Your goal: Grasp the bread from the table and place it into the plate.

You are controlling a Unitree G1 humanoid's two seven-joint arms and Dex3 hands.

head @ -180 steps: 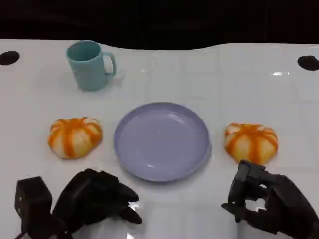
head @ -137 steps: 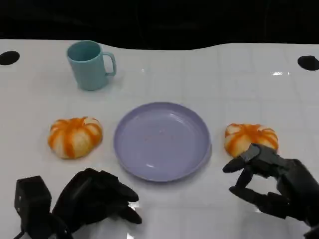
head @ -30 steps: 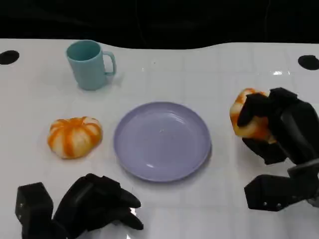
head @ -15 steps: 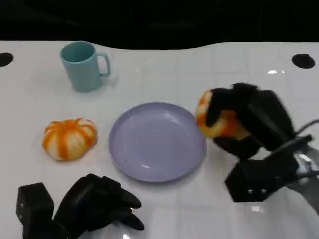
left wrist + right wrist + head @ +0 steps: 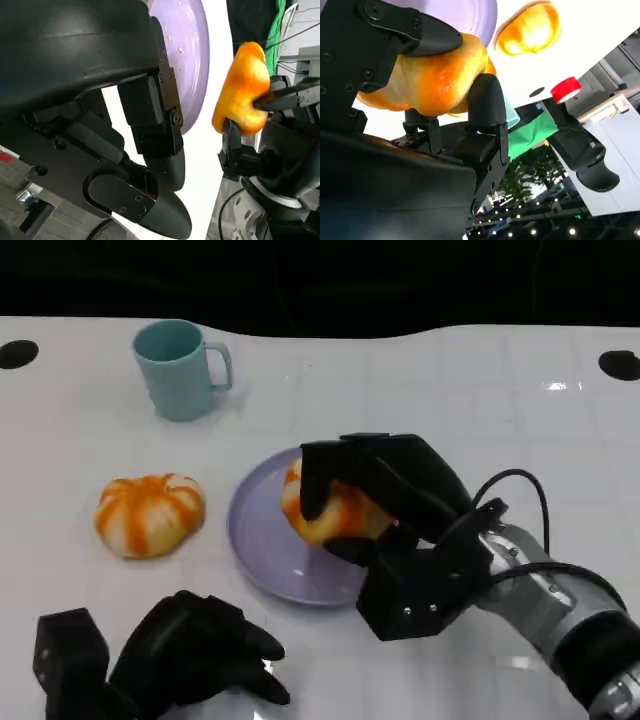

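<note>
The right robot hand [image 5: 385, 490] grips the bread [image 5: 330, 510] with its fingers wrapped over the top, and holds it above the purple plate [image 5: 262, 540]. From the left wrist view the bread [image 5: 245, 92] seems lifted, apart from the plate. The left robot hand [image 5: 195, 655] rests low near the front of the white surface [image 5: 450, 400], fingers curled in and holding nothing. A second bread [image 5: 150, 515] lies left of the plate, and a teal cup [image 5: 180, 370] stands further back.

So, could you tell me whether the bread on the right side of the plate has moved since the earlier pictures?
Yes. The bread has left the table right of the purple plate; the right robot hand now holds it over the plate's right half.
</note>
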